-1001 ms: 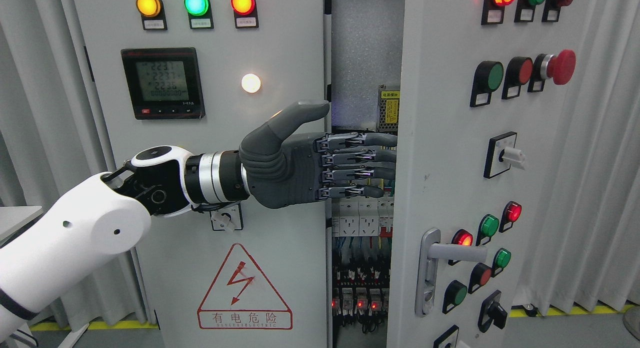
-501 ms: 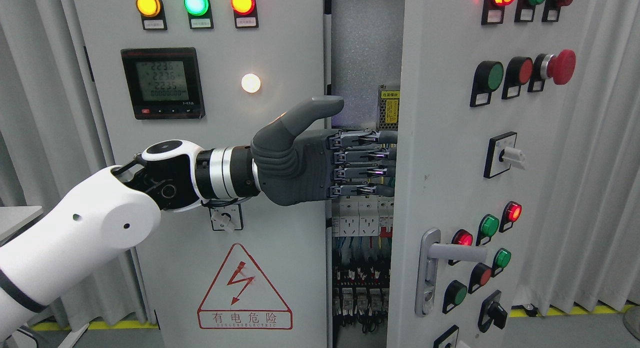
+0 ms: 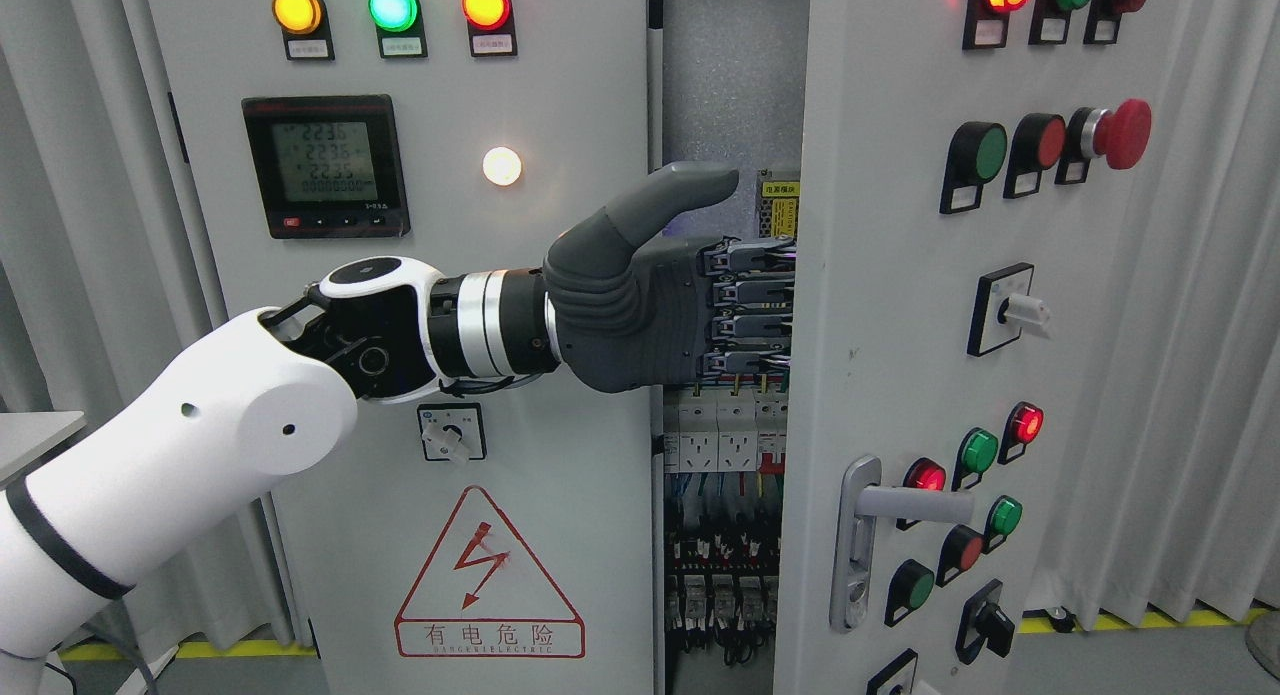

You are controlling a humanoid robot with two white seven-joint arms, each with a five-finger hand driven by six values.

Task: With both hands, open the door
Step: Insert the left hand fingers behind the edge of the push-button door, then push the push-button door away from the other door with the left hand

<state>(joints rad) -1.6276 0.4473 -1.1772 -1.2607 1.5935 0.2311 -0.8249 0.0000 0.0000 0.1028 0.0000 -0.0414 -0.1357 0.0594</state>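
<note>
A: What fills most of the view?

B: A grey electrical cabinet. Its right door (image 3: pixel 900 275) stands ajar, swung toward the camera, with a dark gap at that door's left edge showing wiring and breakers (image 3: pixel 722 430). The closed left door (image 3: pixel 560 495) lies on the far side of that gap from the right door.

A: And the robot?

B: The white left arm (image 3: pixel 170 465) comes in from the lower left and reaches across the left door toward the right door. The left hand (image 3: pixel 660 310) is at the right door's left edge, about mid-height.

A: Is it gripping the door?

B: I cannot tell. The fingers (image 3: pixel 750 295) run straight into the gap and their tips vanish behind the right door's edge; the thumb (image 3: pixel 680 190) sticks up and out, free of the door. Whether the hidden tips hook the edge does not show.

A: Smaller things?

B: A silver lever handle (image 3: pixel 905 503) low on the right door, well below the hand, untouched. A red mushroom button (image 3: pixel 1120 133) higher on that same door. A meter (image 3: pixel 325 167) and a warning triangle (image 3: pixel 489 575) on the left door.
</note>
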